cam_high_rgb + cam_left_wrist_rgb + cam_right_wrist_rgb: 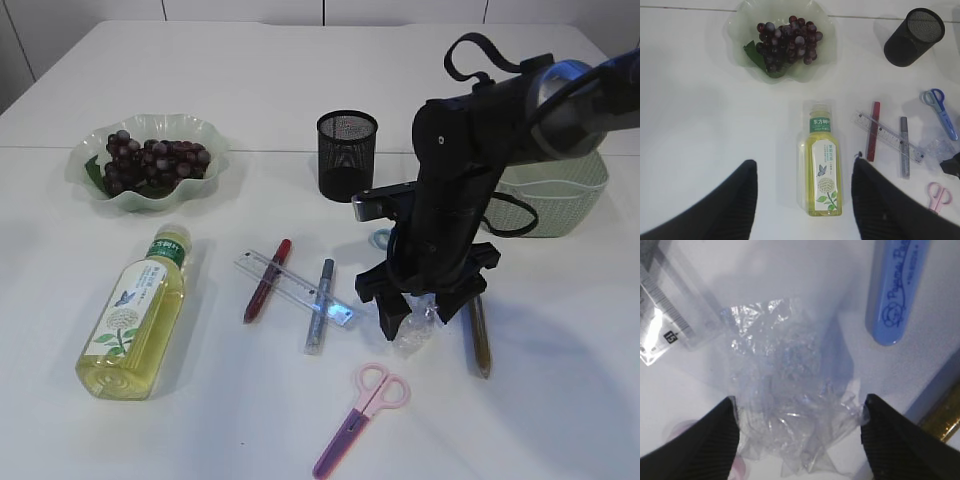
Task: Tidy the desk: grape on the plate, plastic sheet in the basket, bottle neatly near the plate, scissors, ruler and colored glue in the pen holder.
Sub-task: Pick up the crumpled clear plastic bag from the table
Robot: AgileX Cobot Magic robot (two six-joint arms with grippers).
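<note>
So the right pincer [797, 427] is down on the white tabletop [560, 400] with its jaws spread wide, one on each side of the crumpled clear plastic sheet [790, 405]; the tips look like they're brushing its edges but it isn't squeezed or lifted. From the sheet in the right wrist view, the clear ruler [665, 325] sits at about 10 o'clock and a blue scissor blade cover at about 1 o'clock, with a gold-coloured stick [942, 417] poking in at 3 o'clock. In the exterior view the plastic sheet is right under the black arm, and the pink scissors [360, 415] lie at roughly 7 o'clock from it. The ruler lies at 9 o'clock, laid across a silver glue pen [320, 305], with a red glue pen [267, 279] just left of that. The mesh pen holder [346, 152] stands at 11 o'clock and the pale green basket [560, 195] at about 2 o'clock. The left pincer [805, 200] hangs open and empty above the bottle [822, 165], which is lying on its side. At 11 o'clock from the bottle, the grape bunch [787, 42] is already on the green wavy plate [740, 30].
</note>
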